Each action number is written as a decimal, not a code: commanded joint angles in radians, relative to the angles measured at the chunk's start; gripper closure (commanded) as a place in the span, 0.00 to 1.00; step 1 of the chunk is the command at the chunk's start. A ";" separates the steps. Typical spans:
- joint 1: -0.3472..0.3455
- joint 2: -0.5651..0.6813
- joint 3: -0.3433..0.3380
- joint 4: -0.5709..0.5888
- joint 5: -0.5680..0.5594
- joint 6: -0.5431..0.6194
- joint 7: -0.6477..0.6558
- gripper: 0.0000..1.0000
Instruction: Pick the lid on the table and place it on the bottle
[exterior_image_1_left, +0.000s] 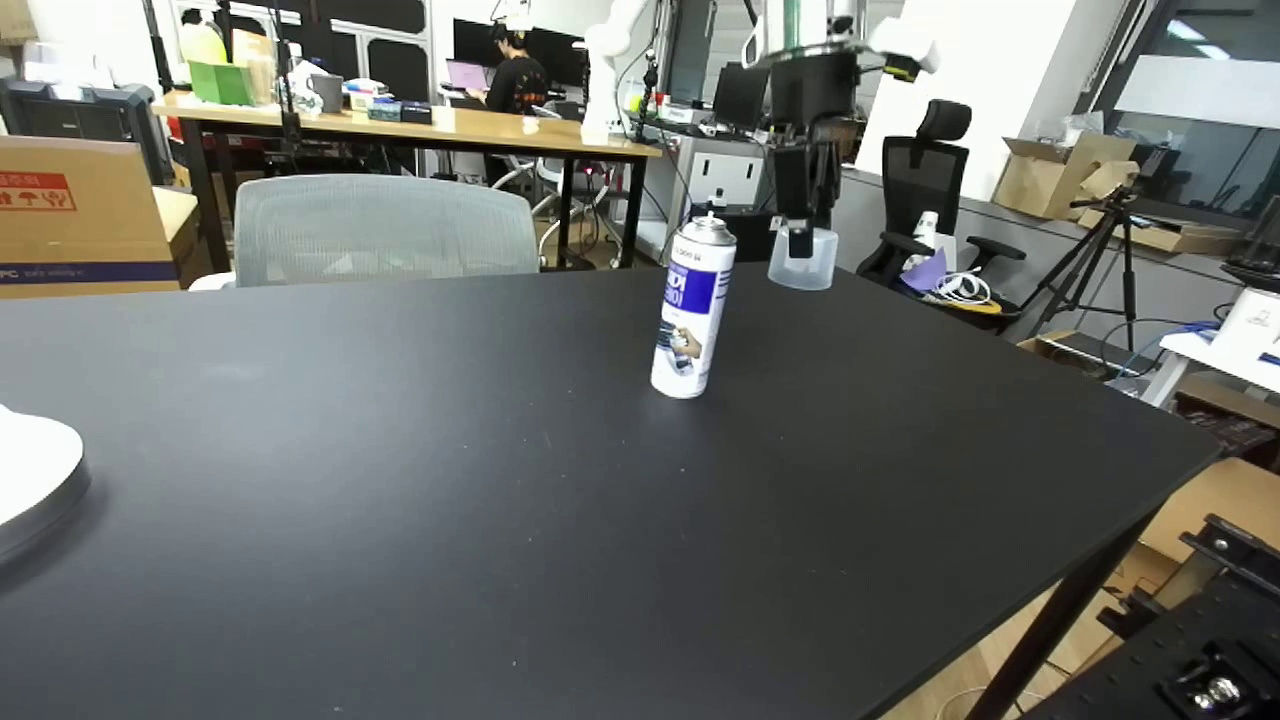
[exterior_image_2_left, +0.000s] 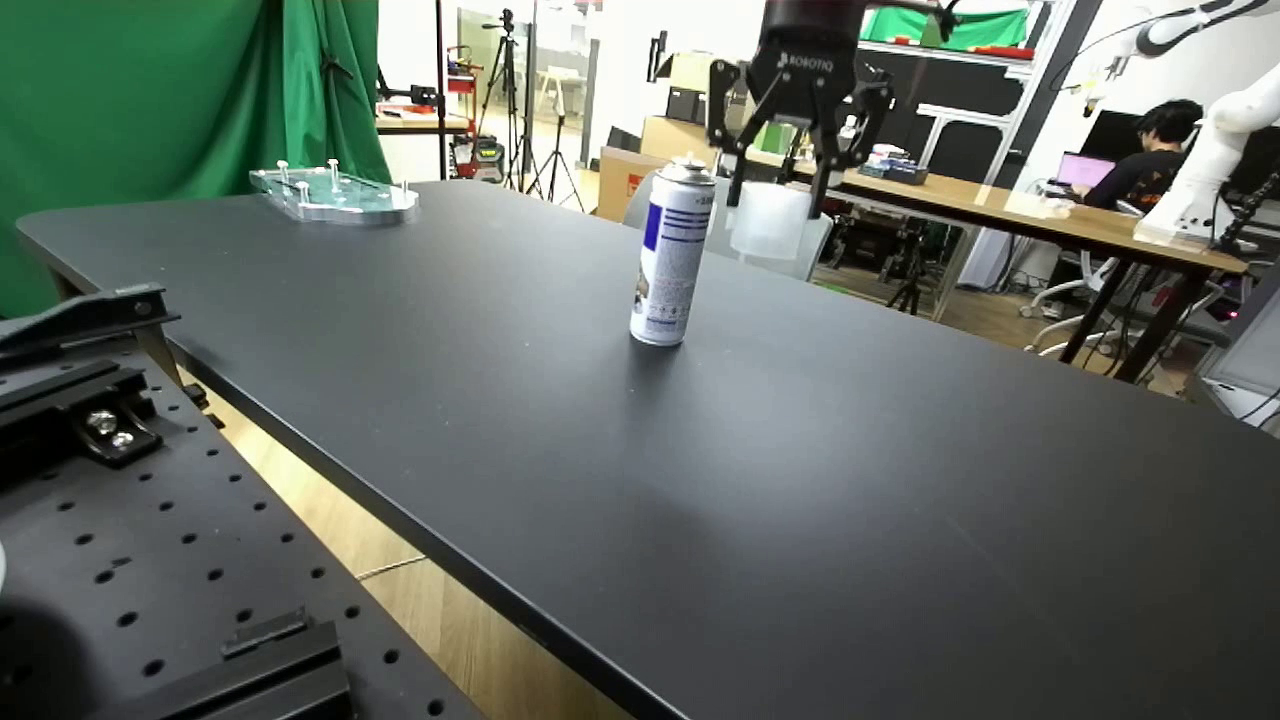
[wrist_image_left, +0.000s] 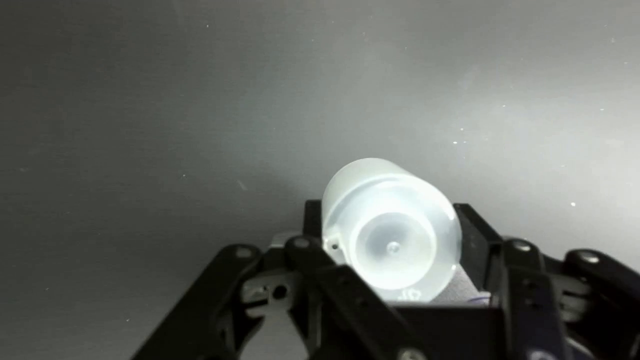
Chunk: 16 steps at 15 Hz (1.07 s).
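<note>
Wrist view and both exterior views show the black table (exterior_image_2_left: 900, 480), its top marked with small pale specks. Above it hangs the gripper (exterior_image_2_left: 775, 205), lettered ROBOTIQ and pointing downward. Next in size comes the bottle (exterior_image_1_left: 690, 315), a slim white can with blue and dark label markings and a grey domed top, standing upright on the table. Smaller by far is the lid (wrist_image_left: 395, 245), a short, translucent whitish cylinder, directly between the gripper's two fingers (wrist_image_left: 475, 242). It is up off the table beside the bottle's upper part, with a gap between the two in both exterior views. The fingers are parted by only the lid's width, one against each side of its wall: the gripper has the lid in its grasp, one round end facing the wrist camera.
</note>
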 joint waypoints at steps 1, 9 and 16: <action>0.043 -0.103 0.006 0.014 -0.037 -0.104 0.110 0.60; 0.123 -0.168 0.059 0.059 -0.025 -0.188 0.184 0.60; 0.132 -0.100 0.068 0.095 -0.007 -0.190 0.185 0.60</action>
